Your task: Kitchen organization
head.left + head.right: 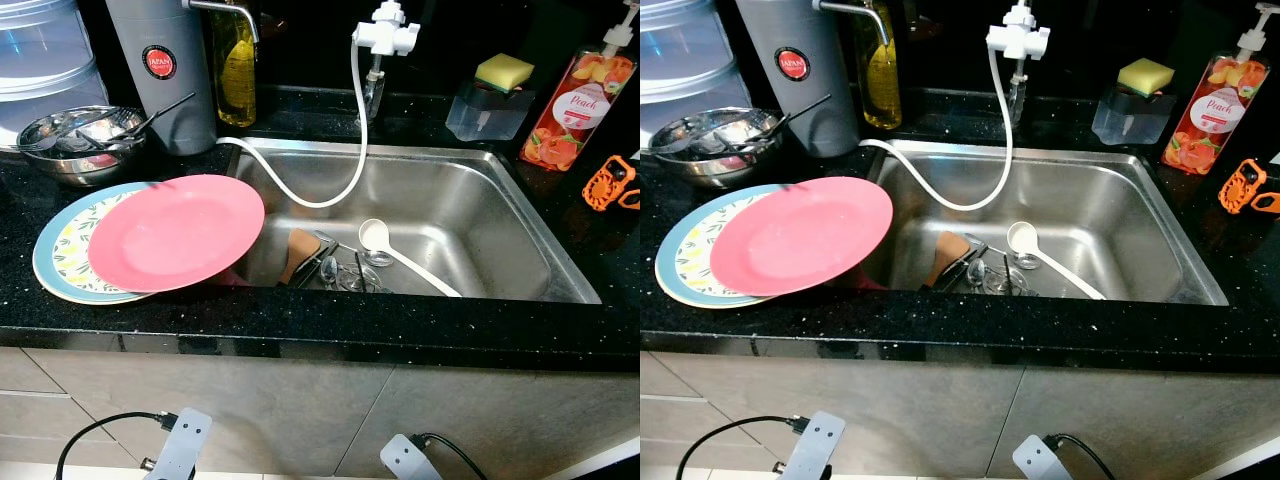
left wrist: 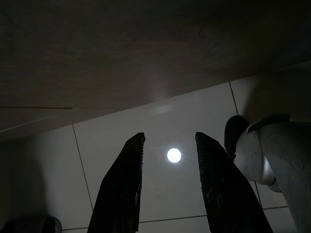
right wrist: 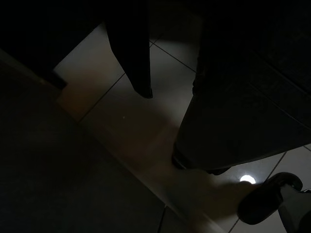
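I'm looking down at a black speckled countertop with a stainless sink set into it, dark backsplash behind. Grey cabinet fronts run below the edge. Down low, pale floor tiles catch one round ceiling-light reflection; otherwise it's really dim there.

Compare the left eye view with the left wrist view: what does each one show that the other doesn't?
Left eye view: a pink plate stacked on a floral plate on the counter, and the steel sink holding a white ladle. Left wrist view: the left gripper, jaws open, hanging over pale floor tiles with a bright light reflection. Shared: probably the grey cabinet front, which seems to be the surface above the tiles.
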Motion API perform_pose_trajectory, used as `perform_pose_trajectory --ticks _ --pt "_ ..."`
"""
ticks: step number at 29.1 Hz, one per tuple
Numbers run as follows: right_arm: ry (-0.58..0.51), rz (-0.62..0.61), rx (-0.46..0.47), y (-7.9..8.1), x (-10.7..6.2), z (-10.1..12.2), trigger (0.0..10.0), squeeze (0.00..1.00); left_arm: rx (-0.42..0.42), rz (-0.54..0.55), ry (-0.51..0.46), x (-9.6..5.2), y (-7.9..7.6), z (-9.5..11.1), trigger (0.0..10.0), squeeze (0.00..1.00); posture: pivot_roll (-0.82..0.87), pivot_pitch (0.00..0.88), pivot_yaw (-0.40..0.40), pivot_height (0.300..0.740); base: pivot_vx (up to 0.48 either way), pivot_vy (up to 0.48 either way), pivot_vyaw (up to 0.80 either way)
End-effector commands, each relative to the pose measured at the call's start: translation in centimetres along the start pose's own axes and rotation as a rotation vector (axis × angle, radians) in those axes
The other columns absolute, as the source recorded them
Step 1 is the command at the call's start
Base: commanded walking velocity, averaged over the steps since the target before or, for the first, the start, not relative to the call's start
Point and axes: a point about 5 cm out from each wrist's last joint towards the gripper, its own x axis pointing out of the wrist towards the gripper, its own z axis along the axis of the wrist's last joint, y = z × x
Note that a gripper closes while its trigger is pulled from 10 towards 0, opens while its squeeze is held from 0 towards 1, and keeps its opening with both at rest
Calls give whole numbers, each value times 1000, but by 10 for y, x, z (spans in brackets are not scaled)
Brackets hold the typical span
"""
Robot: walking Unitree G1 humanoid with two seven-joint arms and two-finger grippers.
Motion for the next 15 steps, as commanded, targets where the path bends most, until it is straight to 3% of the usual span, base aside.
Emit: perform_pose_trajectory --ticks 1,15 --pt "12 -1 10 -1 -1 -3 10000 0 9 -2 17 -1 0 -5 10000 0 179 0 -63 740 0 0 0" --pt "15 -5 1 -1 0 -2 10000 0 12 -4 32 -2 -2 -9 10000 0 183 0 -68 740 0 0 0"
